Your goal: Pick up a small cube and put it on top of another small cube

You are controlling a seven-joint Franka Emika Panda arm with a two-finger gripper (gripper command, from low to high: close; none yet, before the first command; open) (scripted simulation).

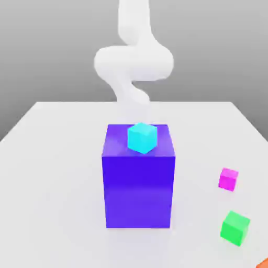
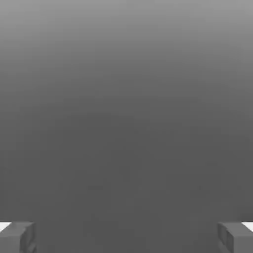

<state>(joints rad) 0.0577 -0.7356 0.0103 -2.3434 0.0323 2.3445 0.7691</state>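
My claw (image 2: 126,237) is spread wide, holding nothing. Small pink cube (image 1: 228,179) sits on the worktop (image 1: 52,172), right of frame, near green cube (image 1: 235,227).

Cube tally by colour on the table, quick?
Cyan cube, on top of the big purple-blue block: 1
Magenta small cube: 1
Green cube: 1
Big purple-blue block: 1
Total: 4, not counting an orange sliver cut off at the frame corner.
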